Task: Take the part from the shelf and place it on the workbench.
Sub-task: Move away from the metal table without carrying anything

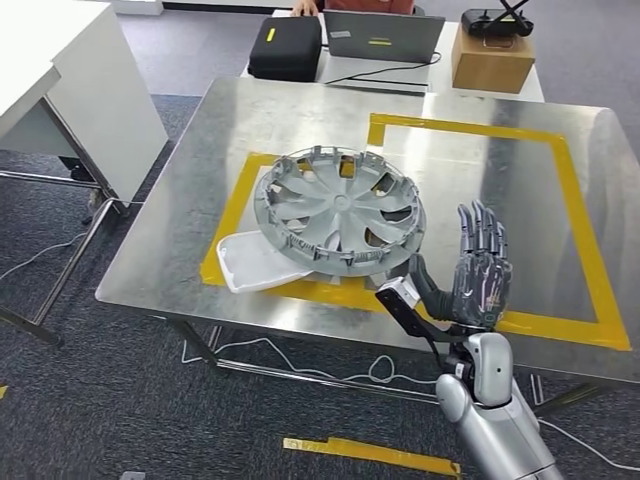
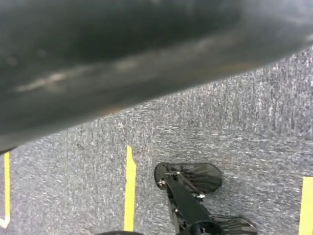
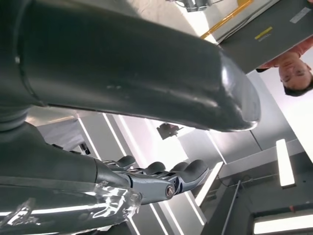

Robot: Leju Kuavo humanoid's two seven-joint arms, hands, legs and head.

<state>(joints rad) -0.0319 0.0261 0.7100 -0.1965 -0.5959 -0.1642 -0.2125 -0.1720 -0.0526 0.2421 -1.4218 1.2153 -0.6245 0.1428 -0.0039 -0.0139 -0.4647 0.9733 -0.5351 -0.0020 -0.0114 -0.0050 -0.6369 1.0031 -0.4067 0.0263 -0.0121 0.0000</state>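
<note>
Grey wheel cover (image 1: 340,208) lying flat on the steel tabletop (image 1: 483,190), overlapping the yellow tape outline (image 1: 581,215) and a white tray (image 1: 253,262); looks already placed. Right robot hand (image 1: 477,272) raised just beside it, fingers spread, holding nothing, so best drawn straight back without clipping the rim; left robot hand cannot be judged. No brand or writing readable.

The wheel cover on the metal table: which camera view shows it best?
The head view shows the wheel cover best: it lies whole on the metal table, partly over a white tray, with the open right robot hand apart from it. The right wrist view catches perhaps its edge; the left wrist view looks at carpet.
</note>
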